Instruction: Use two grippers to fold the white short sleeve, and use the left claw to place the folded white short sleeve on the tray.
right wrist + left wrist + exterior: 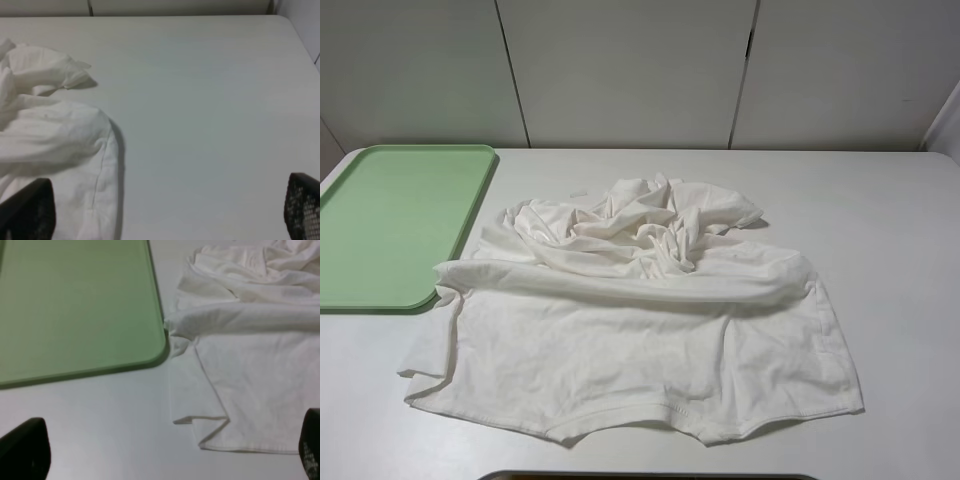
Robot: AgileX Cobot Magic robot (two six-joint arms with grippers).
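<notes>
The white short sleeve [640, 310] lies crumpled in the middle of the white table, its lower half bunched and its upper half spread flat toward the front. The light-green tray [390, 225] sits empty at the left, its near corner touching the shirt's edge. Neither arm shows in the exterior high view. In the left wrist view my left gripper [167, 452] hangs open above the table, by the tray [75, 305] corner and the shirt [250, 365]. My right gripper [165, 212] is open with nothing between its fingers, beside the shirt's [50, 135] right edge.
A small pale tape strip [578, 193] lies on the table just behind the shirt. A dark rim [650, 476] shows at the front edge. White wall panels stand behind the table. Bare tabletop [210, 100] stretches right of the shirt.
</notes>
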